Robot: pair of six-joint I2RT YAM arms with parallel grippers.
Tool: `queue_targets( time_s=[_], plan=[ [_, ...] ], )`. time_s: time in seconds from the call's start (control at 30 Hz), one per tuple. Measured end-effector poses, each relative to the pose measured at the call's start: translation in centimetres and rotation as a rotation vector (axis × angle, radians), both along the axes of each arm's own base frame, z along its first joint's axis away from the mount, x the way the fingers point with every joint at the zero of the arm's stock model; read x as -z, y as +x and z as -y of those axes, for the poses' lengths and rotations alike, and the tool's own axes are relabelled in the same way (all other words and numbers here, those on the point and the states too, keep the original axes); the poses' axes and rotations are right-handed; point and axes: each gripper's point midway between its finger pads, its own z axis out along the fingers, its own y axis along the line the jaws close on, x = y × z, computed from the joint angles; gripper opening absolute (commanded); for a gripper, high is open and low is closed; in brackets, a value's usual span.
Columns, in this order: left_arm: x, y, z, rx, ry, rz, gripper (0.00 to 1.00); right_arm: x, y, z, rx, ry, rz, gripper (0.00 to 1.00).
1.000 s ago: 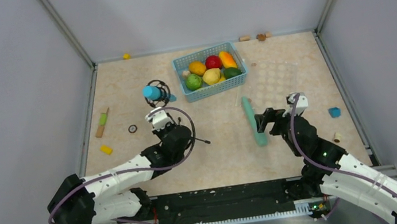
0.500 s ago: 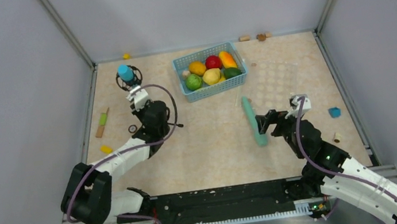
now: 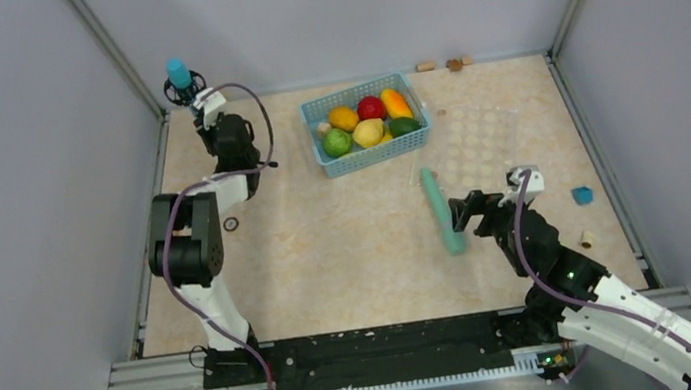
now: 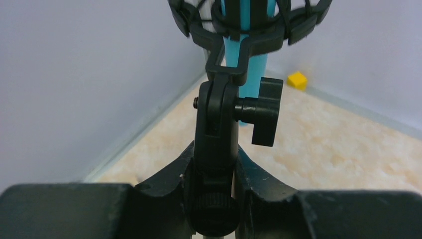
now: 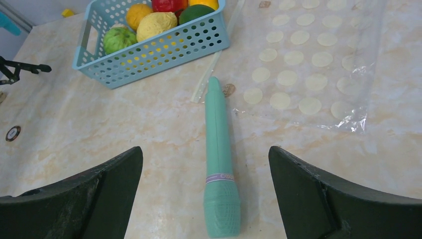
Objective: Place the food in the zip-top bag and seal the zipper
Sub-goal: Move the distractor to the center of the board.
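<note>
Food (image 3: pixel 367 121) sits heaped in the light-blue basket (image 3: pixel 357 161) at 12 o'clock on the worktop (image 3: pixel 329 253). None of it is in the zip-top bag (image 3: pixel 485 136), which lies flat just beside the basket toward 2 o'clock. Its zipper (image 5: pixel 213 62) runs slantwise along the bag's basket-side edge. The right gripper (image 3: pixel 460 212), spread wide and empty, hovers over the teal stick (image 5: pixel 219 149). From it the bag lies near 12 o'clock and the food at 11, so this arm is nearer. The left gripper (image 4: pixel 214 191), clenched on a black clamp stand (image 4: pixel 219 109), is in the 10 o'clock corner, well apart.
</note>
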Motion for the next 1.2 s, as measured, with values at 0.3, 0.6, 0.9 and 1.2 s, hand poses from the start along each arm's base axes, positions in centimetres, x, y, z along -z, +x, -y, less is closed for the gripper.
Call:
queue_targets(
  time_s=[0.3,0.6,0.9,1.2],
  plan=[
    [-0.4,4.6,-5.0,-0.043,0.088,0.025,0.0,0.1,0.3,0.6,0.033,-0.029,0.007,0.97],
    [0.1,5.2,-5.8,-0.025,0.077,0.044,0.05,2.0,0.9,0.4,0.037,-0.11,-0.046,0.97],
    [0.8,3.5,-5.5,-0.019,0.021,0.099,0.26,2.0,0.8,0.2,0.027,-0.103,-0.047,0.97],
    [4.6,2.0,-4.2,0.039,-0.048,0.021,0.72,0.7,0.4,-0.2,0.002,-0.045,-0.013,0.97]
  ],
)
